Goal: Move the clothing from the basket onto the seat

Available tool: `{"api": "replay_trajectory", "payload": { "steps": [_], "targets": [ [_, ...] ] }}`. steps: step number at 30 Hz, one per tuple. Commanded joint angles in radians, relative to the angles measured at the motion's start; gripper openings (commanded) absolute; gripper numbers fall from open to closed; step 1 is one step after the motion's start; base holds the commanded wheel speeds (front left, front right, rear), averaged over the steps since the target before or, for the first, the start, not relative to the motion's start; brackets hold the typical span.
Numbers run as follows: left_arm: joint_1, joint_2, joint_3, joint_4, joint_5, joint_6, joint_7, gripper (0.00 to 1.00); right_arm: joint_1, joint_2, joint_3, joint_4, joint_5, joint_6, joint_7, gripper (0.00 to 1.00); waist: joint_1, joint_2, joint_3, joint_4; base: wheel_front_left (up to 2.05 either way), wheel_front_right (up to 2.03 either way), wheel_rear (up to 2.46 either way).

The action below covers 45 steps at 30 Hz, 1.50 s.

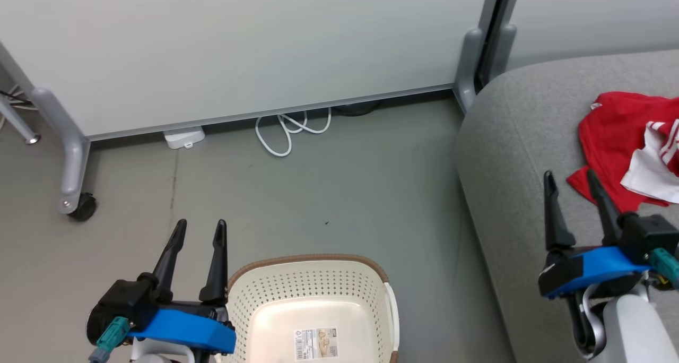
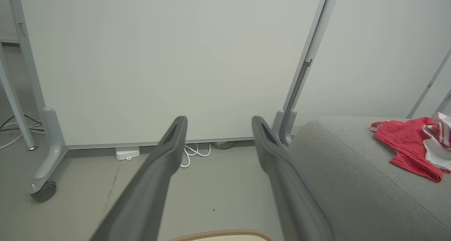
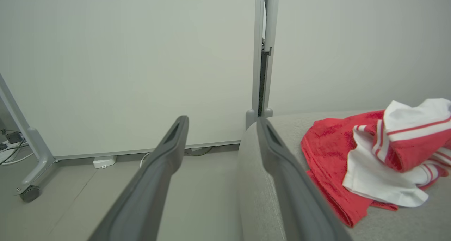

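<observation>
Floor [image 1: 329,193]: grey and smooth, spreading ahead of the left fingers up to the partition's foot.
Basket [image 1: 307,258]: stands on the floor just right of the fingers of the left gripper [image 1: 201,224], its brown rim below their tips.
Cable [image 1: 286,135]: white, looped on the floor well ahead of the left fingers and to their right.
Box [image 1: 183,137]: small and white, on the floor well ahead of the left fingers.
Castor [image 1: 82,206]: on the floor, left of the left fingers.
Seat [image 1: 509,140]: its rounded grey edge lies under the fingers of the right gripper [image 1: 568,174].
Clothing [image 1: 615,135]: a red and white heap on the seat, just right of the right fingers.
</observation>
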<state>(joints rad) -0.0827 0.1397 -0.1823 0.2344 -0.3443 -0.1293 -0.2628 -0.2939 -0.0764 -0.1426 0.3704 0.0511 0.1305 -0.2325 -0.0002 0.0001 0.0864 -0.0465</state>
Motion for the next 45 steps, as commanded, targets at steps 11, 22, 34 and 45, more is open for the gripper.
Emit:
{"api": "replay_trajectory", "payload": {
  "steps": [11,22,34,45],
  "targets": [
    [0.014,0.005,0.069,0.054,0.008,-0.001,-0.003,1.0,0.148,0.026,0.075,-0.091,0.044,0.0,0.025,1.0,0.0002,-0.0001,-0.031,0.068,0.0,0.0,0.0],
    [0.013,0.013,0.081,0.106,0.015,-0.001,-0.003,1.0,0.198,0.026,0.12,-0.089,0.072,0.0,0.012,1.0,0.0002,-0.0001,-0.047,0.095,0.0,0.0,0.0],
    [0.002,0.014,0.076,0.122,0.005,-0.001,-0.003,1.0,0.212,0.026,0.111,-0.09,0.089,0.0,0.011,1.0,0.0002,-0.0001,-0.047,0.089,0.0,0.0,0.0],
    [0.0,0.016,0.071,0.126,-0.005,-0.001,-0.003,1.0,0.207,0.026,0.117,-0.085,0.098,0.0,0.011,1.0,0.0002,-0.0001,-0.044,0.084,0.0,0.0,0.0]
  ]
}}
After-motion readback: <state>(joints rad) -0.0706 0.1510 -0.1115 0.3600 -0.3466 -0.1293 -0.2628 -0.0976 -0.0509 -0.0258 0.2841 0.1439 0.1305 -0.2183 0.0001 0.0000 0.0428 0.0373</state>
